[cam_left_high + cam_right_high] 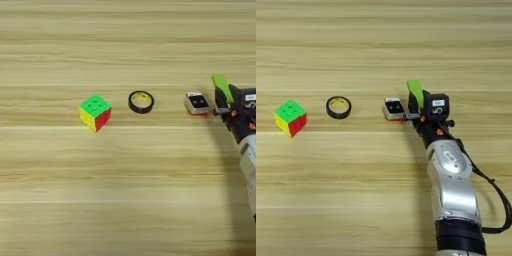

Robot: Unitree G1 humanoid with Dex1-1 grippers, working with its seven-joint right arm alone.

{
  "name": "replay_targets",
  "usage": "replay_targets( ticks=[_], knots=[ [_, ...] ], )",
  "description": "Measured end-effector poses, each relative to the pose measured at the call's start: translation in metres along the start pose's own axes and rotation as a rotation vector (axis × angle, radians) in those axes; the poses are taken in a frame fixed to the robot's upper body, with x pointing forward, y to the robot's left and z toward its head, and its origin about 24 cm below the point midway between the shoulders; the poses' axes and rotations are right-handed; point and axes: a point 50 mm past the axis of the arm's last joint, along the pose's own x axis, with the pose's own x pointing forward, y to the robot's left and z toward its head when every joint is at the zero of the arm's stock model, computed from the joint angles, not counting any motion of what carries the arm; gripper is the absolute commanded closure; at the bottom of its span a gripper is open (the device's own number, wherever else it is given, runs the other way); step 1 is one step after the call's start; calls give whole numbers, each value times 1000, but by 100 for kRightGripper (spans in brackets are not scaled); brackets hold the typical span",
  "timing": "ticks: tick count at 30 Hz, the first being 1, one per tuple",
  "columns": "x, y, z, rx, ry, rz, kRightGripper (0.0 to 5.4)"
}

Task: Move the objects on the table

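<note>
Pinching the lime-green block (415, 91) between its 2 black fingers, the claw (417, 106) sat at the right end of the row of things on the desk (356, 200), with the silver forearm (452, 185) reaching in from the bottom edge. Most of the block stood out above the fingers, tilted a little to the left, and whether its lower end touched the wood could not be told.

Just left of the claw, close enough that contact could not be ruled out, lay the flat white-and-red box (394, 109) with a flat black panel on top of it. Further left lay the black ring (338, 107), flat on its side with its yellow inner face showing, and well beyond that the puzzle cube (290, 117).

Judging by its look, the block was light and stiff (probably plastic or foam), with flat faces that suit a 2-finger pinch across its narrow sides; held so low, it might pivot. The ring looked thin and would likely be best taken across its rim. The box was low and would want a grip on its 2 short edges.
</note>
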Motion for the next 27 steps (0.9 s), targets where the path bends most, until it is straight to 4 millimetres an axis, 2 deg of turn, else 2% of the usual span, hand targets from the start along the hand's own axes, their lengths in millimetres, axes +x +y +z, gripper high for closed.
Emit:
replay_targets(
  ticks=[1, 7, 13, 19, 27],
  knots=[
    [1, 3, 3, -3, -4, 16, 405],
    [12, 53, 27, 1, -57, 234, 405],
    [17, 95, 35, 44, -65, 386, 405],
    [16, 147, 33, 95, -35, 561, 405],
    [8, 181, 26, 118, 13, 691, 405]
  ],
)
